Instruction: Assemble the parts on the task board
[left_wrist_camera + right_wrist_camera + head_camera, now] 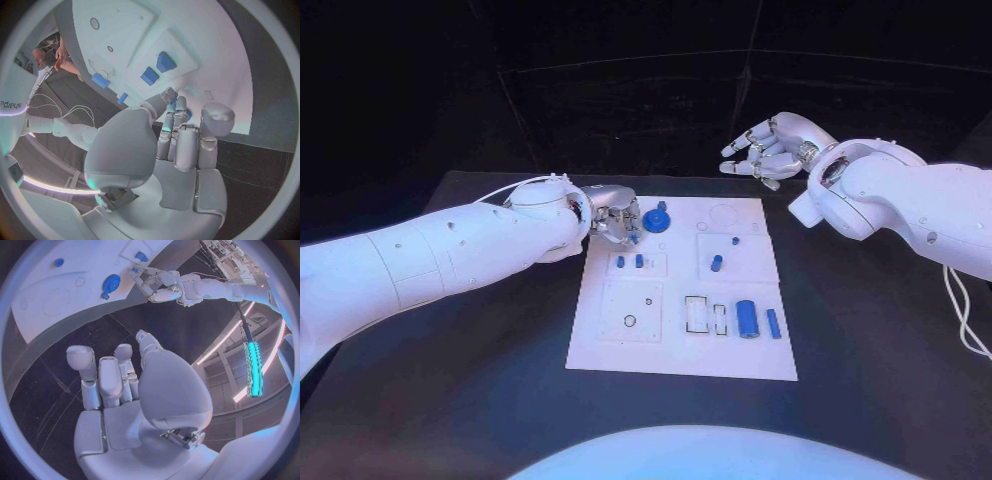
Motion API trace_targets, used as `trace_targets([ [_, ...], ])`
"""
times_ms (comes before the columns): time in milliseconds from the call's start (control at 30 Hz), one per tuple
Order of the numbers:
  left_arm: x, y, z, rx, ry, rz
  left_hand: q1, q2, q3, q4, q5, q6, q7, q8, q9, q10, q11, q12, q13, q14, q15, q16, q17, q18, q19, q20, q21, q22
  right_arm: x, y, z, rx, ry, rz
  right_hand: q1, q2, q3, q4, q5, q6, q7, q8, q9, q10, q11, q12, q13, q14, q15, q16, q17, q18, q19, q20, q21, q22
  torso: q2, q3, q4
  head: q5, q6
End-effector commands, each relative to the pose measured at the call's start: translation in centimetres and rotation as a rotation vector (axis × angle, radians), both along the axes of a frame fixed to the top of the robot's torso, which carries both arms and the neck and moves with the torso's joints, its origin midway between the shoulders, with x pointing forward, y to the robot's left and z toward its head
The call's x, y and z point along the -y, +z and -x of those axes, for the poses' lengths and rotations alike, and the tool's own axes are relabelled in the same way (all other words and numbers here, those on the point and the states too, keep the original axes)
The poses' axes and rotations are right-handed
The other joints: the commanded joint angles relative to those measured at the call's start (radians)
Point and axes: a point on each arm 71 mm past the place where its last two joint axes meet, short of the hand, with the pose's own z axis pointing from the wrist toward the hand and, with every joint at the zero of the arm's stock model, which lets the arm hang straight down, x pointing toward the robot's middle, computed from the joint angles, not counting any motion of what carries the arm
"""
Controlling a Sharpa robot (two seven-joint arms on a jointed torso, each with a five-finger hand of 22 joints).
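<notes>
From the head camera we see the left hand [610, 222] at the task board [682, 355], upper centre, fingers at a small blue piece beside the blue gear [656, 220]; whether it grips, we cannot tell. The right wrist view shows the gear lying flat. The right hand [769, 148] hangs released, empty, upper right. The blue cylinder [747, 318] lies lengthwise top-to-bottom.

"sharpa" lettering legible on white robot arm [14, 105], left wrist view; nothing else readable.

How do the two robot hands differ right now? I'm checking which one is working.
The left robot hand is at the task board, fingers at a small blue piece beside the blue gear; the right robot hand hangs beyond the board, holding nothing. Left fingers curl in; right fingers are half-curled. Both are silver.
</notes>
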Motion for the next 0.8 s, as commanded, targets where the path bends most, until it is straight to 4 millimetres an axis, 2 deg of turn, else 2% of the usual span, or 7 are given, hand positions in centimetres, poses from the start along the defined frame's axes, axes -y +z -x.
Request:
trace_targets([
  [33, 0.08, 0.03, 0.03, -0.007, -0.001, -0.001, -0.01, -0.003, 0.006, 0.003, -0.002, 0.006, 0.001, -0.005, -0.001, 0.006, -0.001, -0.004, 0.0, 0.036, -0.002, 0.004, 0.0, -0.011, 0.006, 0.004, 0.003, 0.001, -0.07, 0.17, 0.04, 0.006, 0.01, -0.001, 0.003, 0.009, -0.002, 0.002, 0.004, -0.009, -0.001, 0.007, 0.001, -0.007, -0.001, 0.003, 0.001, 0.011, -0.005, -0.005, 0.002, 0.017, 0.007, -0.001, -0.006, 0.002, 0.002, 0.0004, 0.0003, -0.002, -0.001],
  [67, 0.08, 0.01, 0.03, -0.01, 0.0, -0.003, -0.01, -0.003, 0.006, 0.003, -0.002, 0.006, 0.001, -0.005, -0.001, 0.006, -0.001, -0.004, 0.0, 0.036, -0.002, 0.004, 0.0, -0.011, 0.006, 0.004, 0.003, 0.001, -0.07, 0.17, 0.05, 0.006, 0.01, -0.001, 0.003, 0.009, -0.002, 0.002, 0.004, -0.009, -0.001, 0.007, 0.001, -0.007, -0.001, 0.003, 0.001, 0.011, -0.005, -0.005, 0.002, 0.017, 0.007, -0.001, -0.006, 0.002, 0.0, 0.0001, -0.0002, -0.001, -0.004],
  [800, -0.01, -0.48, -0.17, -0.055, 0.023, -0.049, -0.045, -0.036, -0.022, 0.01, -0.002, -0.032, 0.008, -0.042, -0.008, -0.025, 0.011, -0.039, -0.002, 0.031, 0.008, -0.002, -0.018, -0.01, -0.003, 0.012, -0.01, -0.008, -0.06, 0.18, 0.09, 0.006, 0.01, -0.001, 0.003, 0.009, -0.002, 0.002, 0.004, -0.009, -0.001, 0.007, 0.001, -0.007, -0.001, 0.003, 0.001, 0.011, -0.005, -0.005, 0.002, 0.017, 0.007, -0.001, -0.006, 0.002, -0.001, -0.0001, 0.0003, -0.005, -0.007],
])
